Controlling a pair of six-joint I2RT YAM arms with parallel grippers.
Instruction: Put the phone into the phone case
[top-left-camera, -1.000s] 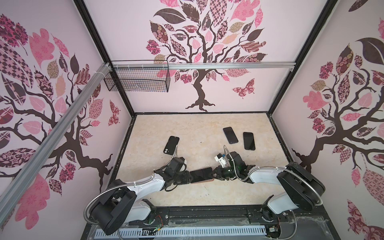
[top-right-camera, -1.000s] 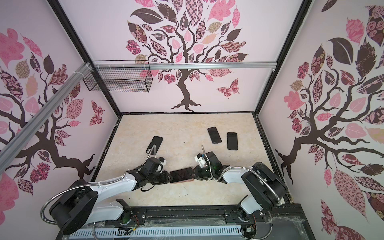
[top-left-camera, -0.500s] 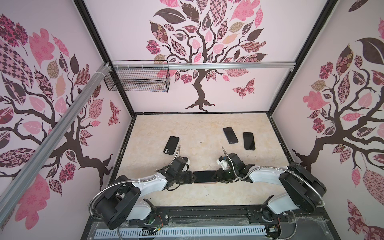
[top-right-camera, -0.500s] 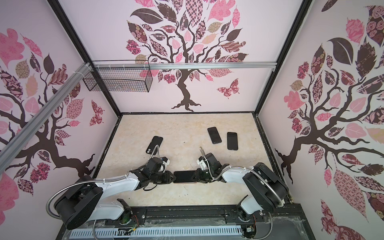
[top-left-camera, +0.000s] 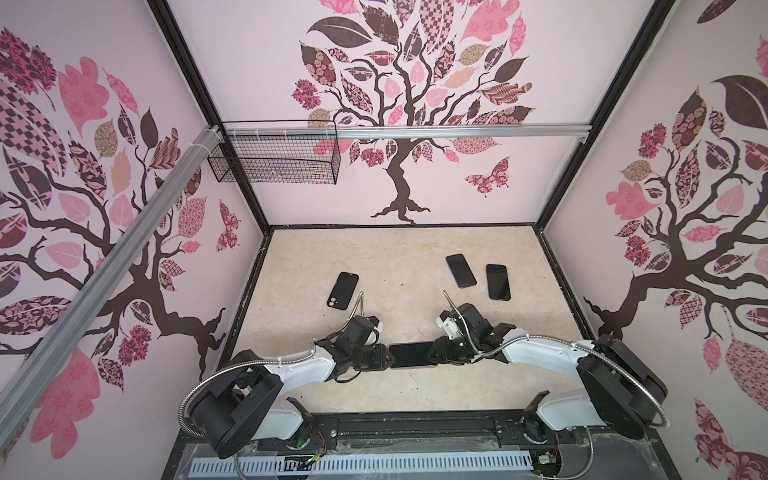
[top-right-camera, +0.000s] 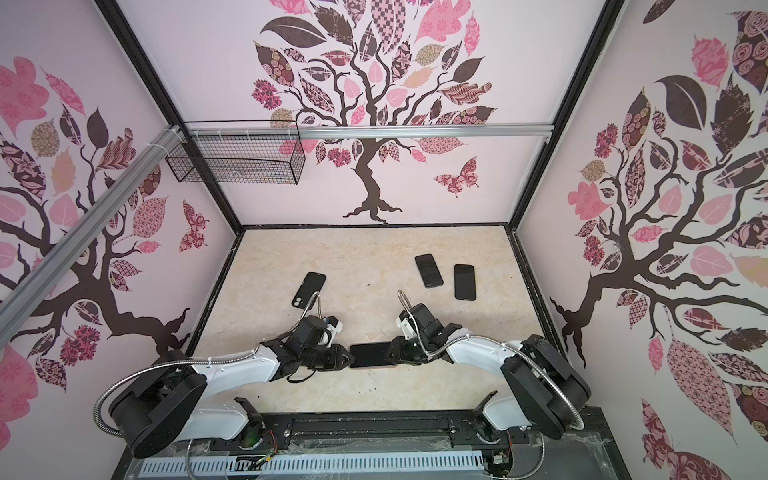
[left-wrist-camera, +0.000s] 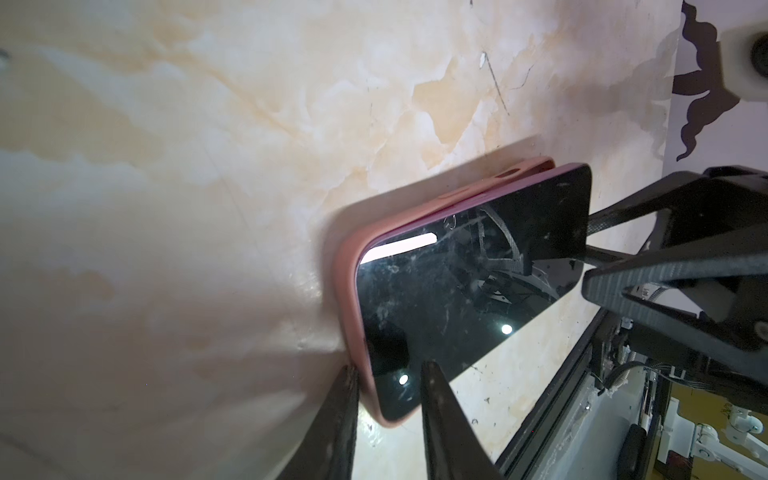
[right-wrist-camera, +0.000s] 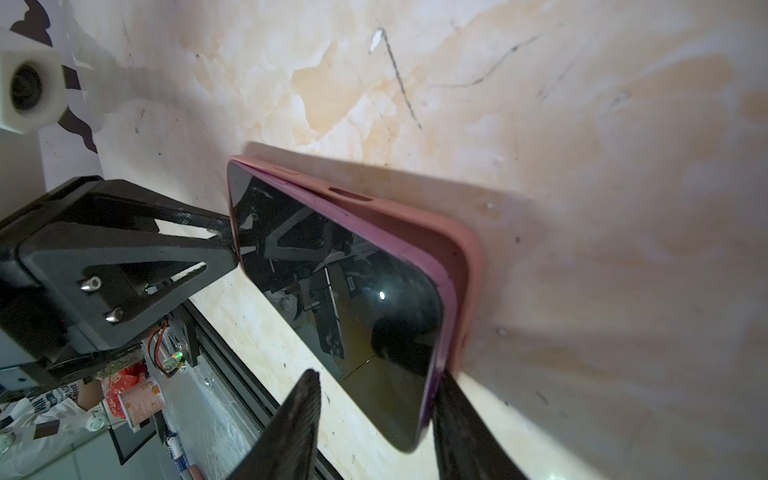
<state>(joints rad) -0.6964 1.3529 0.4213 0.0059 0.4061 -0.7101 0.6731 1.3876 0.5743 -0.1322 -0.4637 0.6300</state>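
Note:
A black-screened phone (top-left-camera: 409, 354) (top-right-camera: 370, 354) lies in a pink phone case (left-wrist-camera: 349, 299) near the table's front edge, between both arms. Its left end sits inside the case. Its right end (right-wrist-camera: 432, 332) stands raised off the case (right-wrist-camera: 465, 266), with a gap showing. My left gripper (left-wrist-camera: 388, 370) (top-left-camera: 386, 357) is shut on the case's left end, one finger behind the case and one over the screen. My right gripper (right-wrist-camera: 376, 376) (top-left-camera: 434, 355) straddles the right end, open: one finger (right-wrist-camera: 453, 399) touches the phone's edge, the other (right-wrist-camera: 307, 386) stands clear of the screen.
A dark case (top-left-camera: 343, 290) with a camera hole lies left of middle. Two more dark phones (top-left-camera: 460, 270) (top-left-camera: 498, 281) lie at the back right. A wire basket (top-left-camera: 274, 158) hangs on the back wall. The black base rail (top-left-camera: 415, 428) runs along the front.
The phone and case, tilted between the grippers a second ago, now lie level. My right gripper has opened off the phone's right end. The left grip is unchanged.

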